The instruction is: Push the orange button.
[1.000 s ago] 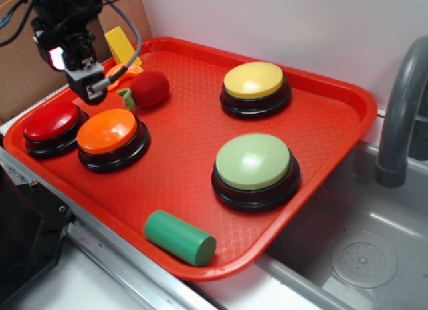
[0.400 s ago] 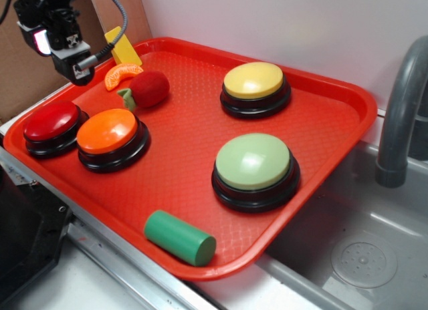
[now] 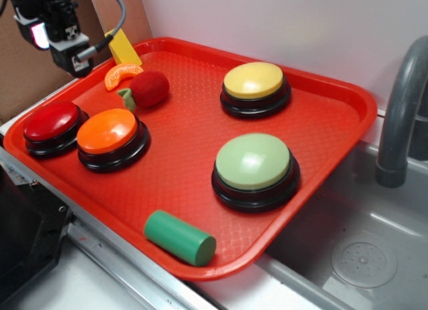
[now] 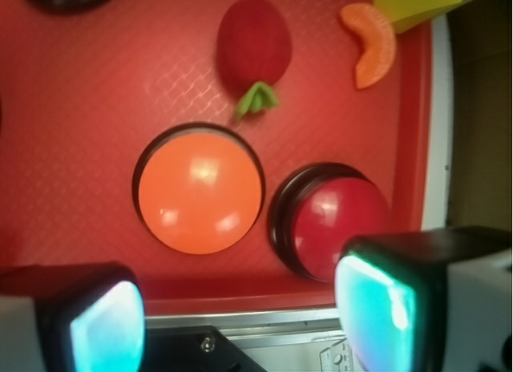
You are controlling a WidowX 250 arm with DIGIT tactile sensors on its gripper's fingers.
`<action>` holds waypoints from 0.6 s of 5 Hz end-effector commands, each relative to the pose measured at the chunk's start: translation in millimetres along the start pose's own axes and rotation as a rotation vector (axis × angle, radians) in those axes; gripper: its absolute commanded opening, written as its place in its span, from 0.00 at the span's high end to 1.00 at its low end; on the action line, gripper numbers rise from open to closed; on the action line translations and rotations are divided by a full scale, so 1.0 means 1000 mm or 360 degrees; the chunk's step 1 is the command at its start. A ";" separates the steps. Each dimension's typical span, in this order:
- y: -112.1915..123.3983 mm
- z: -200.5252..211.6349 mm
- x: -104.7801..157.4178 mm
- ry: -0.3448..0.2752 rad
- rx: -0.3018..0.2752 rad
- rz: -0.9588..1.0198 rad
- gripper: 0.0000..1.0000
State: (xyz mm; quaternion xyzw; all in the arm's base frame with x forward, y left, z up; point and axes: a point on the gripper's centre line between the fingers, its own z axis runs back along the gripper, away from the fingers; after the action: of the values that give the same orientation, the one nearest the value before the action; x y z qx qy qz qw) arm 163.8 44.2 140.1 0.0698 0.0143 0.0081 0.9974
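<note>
The orange button (image 3: 107,131), a glossy dome on a black round base, sits at the left of the red tray (image 3: 194,129), beside a dark red button (image 3: 51,120). My gripper (image 3: 72,55) hangs high above the tray's left edge, well clear of both buttons. In the wrist view the orange button (image 4: 200,197) lies ahead of my gripper (image 4: 240,316), with the dark red button (image 4: 345,224) to its right. The two fingers stand wide apart with nothing between them.
On the tray are also a yellow button (image 3: 253,80), a pale green button (image 3: 253,161), a green cylinder (image 3: 179,237), a red plush fruit (image 3: 148,88), an orange slice toy (image 3: 122,74) and a yellow block (image 3: 122,46). A grey faucet (image 3: 401,109) and sink (image 3: 364,256) lie to the right.
My gripper has risen and drawn back to the left a little, staying high above the tray's left edge. Nothing on the tray moved.
</note>
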 end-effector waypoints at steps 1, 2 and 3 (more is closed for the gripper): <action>0.003 0.024 0.008 -0.0110 -0.0013 0.0030 0.00; 0.002 0.027 0.008 -0.0125 -0.0012 0.0030 0.00; 0.000 0.029 0.006 -0.0141 -0.0005 0.0041 0.00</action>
State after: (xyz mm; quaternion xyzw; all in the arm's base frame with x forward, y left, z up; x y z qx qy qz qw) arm 159.2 40.6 154.2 0.0646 -0.0085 0.0229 0.9976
